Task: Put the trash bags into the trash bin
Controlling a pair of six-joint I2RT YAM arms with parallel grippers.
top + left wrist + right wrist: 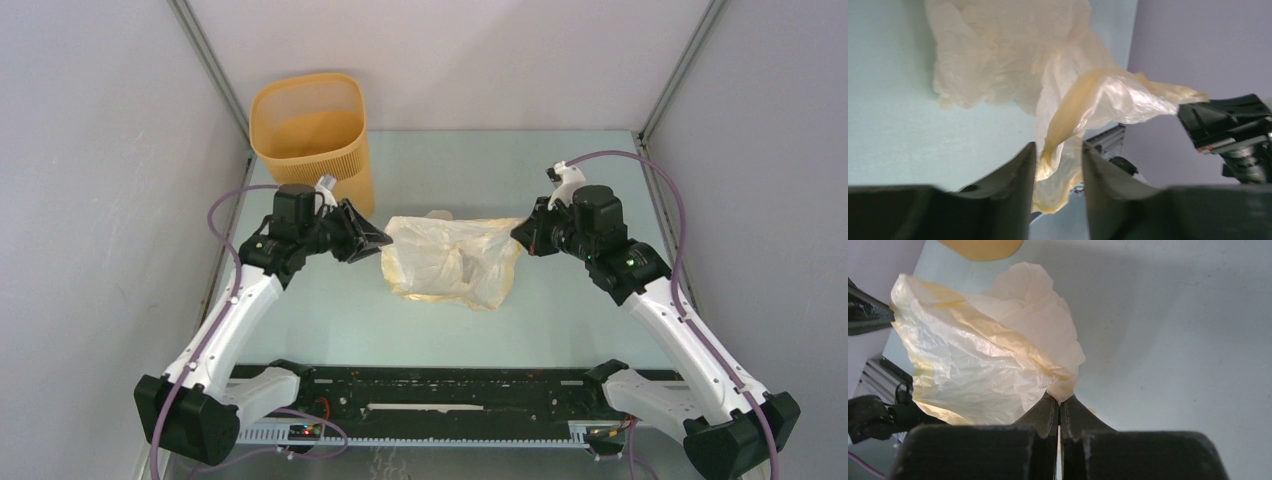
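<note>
My right gripper (1060, 401) is pinched tight on one edge of the bag (450, 262), which sits crumpled mid-table between my two arms. My left gripper (1058, 150) stands parted, with a fold of the bag loose in the gap (not clamped, as far as I can see). The bin (315, 125) stands upright at the table's (560, 180) far left corner, just behind my left gripper and apart from the bag.

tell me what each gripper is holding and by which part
The right gripper is shut on the trash bag, pinching its edge on the right side. The left gripper stands open around a fold of the opposite edge, not clamping it.
</note>
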